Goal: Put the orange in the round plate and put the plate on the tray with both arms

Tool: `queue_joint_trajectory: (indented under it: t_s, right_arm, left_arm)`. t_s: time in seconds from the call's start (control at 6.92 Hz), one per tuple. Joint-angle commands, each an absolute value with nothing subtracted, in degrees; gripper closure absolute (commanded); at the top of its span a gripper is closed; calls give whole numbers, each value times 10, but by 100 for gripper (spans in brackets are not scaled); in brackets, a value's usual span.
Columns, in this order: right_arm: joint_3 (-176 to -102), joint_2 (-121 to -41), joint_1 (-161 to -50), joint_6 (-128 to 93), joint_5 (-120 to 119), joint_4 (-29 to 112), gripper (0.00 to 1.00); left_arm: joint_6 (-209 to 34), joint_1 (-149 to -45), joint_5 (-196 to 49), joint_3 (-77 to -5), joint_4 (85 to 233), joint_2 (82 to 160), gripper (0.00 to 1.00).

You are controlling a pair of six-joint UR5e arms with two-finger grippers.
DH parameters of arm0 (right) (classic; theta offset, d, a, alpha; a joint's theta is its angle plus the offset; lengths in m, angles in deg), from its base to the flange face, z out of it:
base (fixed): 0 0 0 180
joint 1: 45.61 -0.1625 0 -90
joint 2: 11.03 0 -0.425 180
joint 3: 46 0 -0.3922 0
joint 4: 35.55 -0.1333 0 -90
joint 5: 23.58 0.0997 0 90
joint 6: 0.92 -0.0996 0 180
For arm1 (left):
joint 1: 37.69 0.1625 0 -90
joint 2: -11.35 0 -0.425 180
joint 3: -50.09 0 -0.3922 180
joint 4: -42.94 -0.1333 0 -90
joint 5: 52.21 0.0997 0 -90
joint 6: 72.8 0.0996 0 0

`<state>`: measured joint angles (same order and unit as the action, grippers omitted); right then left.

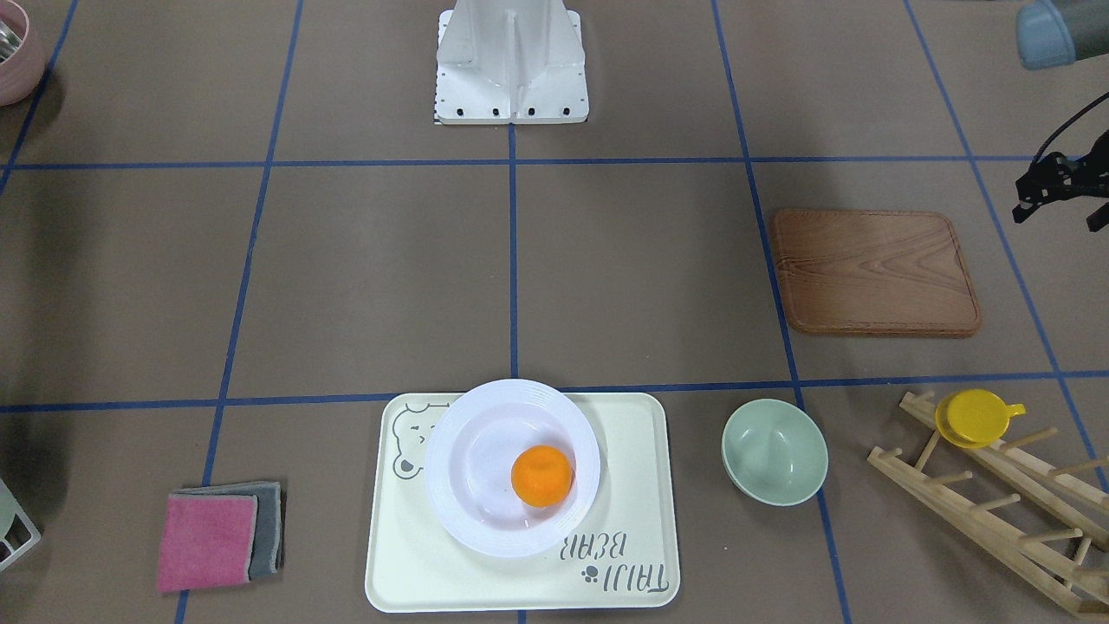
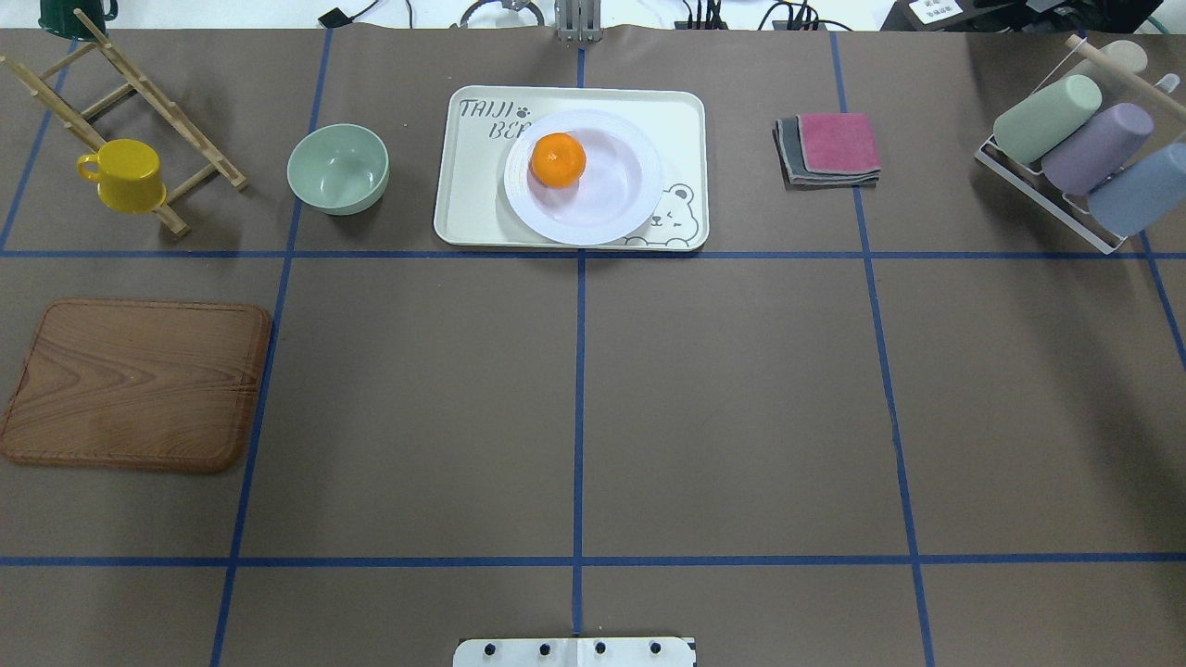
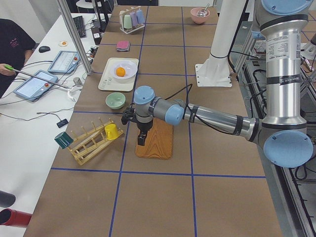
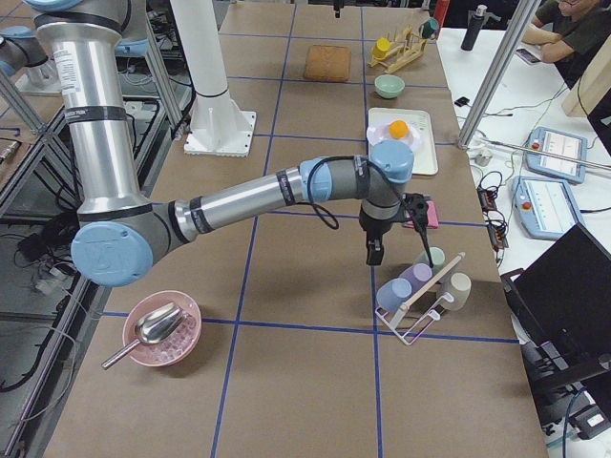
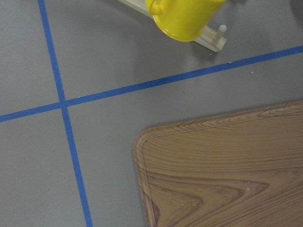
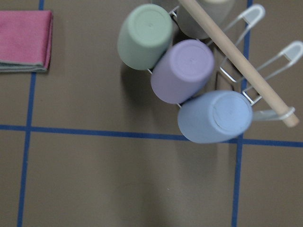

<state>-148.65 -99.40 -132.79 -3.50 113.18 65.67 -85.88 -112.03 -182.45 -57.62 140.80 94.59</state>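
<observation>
Front-facing view: the small bright-orange citrus fruit (image 1: 541,475) is seated in the glossy white round plate (image 1: 472,459), which is carried on the cream rectangular bear-print tray (image 1: 407,555). Left view: the black left gripper (image 3: 141,140) is hung well apart from the tray; its grip cannot be told. Right view: the black right gripper (image 4: 373,254) is likewise held well apart from the tray, grip unreadable.

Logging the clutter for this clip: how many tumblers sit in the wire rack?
4: green tumbler, purple tumbler, blue tumbler in a row, and a cream tumbler on the other side of the rod, partly hidden by it.
</observation>
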Motion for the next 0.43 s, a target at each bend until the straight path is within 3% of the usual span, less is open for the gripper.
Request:
queue_joint_trajectory:
  t_s: [0.0,0.29]
  right_arm:
    - [-1486,-1037,-1338,-32,1131,631,0]
    - [-1487,-1037,-1338,-30,1131,631,0]
  left_arm:
    - [-857,-1131,-1840,-575,1411,934,1]
    - [-857,-1132,-1840,-575,1412,931,1]
